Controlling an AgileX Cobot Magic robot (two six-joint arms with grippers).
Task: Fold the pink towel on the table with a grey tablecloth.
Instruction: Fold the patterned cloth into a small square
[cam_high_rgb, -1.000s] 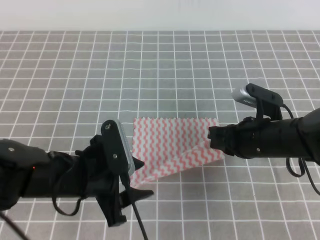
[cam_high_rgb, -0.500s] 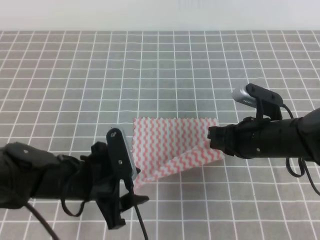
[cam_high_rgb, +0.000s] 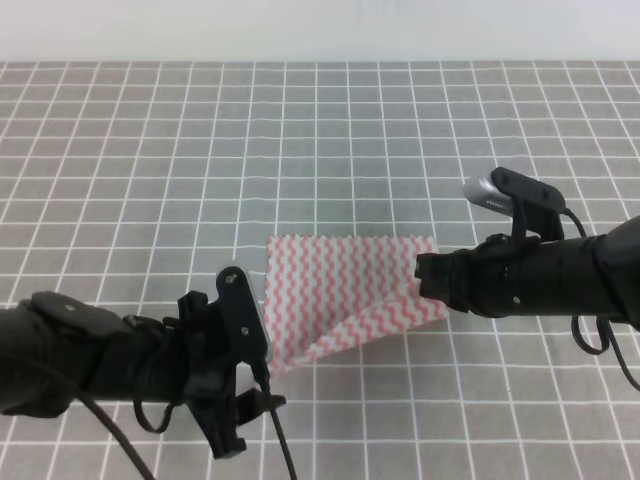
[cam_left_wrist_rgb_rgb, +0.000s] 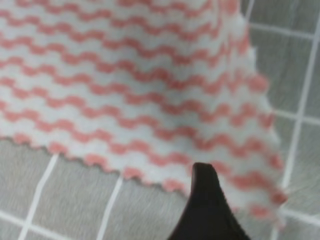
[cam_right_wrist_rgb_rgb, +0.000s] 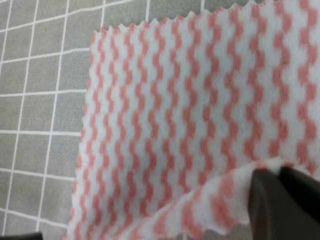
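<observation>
**Right end effector pinching a corner of the pink towel, left one just off the towel's near corner**

A pink towel (cam_high_rgb: 345, 295) with pink-and-white wavy stripes and jagged edges lies near the middle of a tabletop covered in a grey tablecloth (cam_high_rgb: 150, 150) marked with a white grid.

The right end effector (cam_high_rgb: 425, 278) reaches in from the right. In the right wrist view its dark fingertips (cam_right_wrist_rgb_rgb: 280, 200) are closed on the towel's corner, and that corner is lifted and curled back over the rest of the cloth. The towel spreads out ahead of and to the left of this end effector, with its far edges lying flat on the grid.

The left end effector (cam_high_rgb: 262, 395) sits low at the near left of the scene, just short of the towel's near-left corner. In the left wrist view a single dark fingertip (cam_left_wrist_rgb_rgb: 205, 200) shows at the bottom, with the towel's jagged edge directly ahead of it. Whether it touches the cloth is unclear, and whether this end effector is wide or narrow cannot be told.
</observation>
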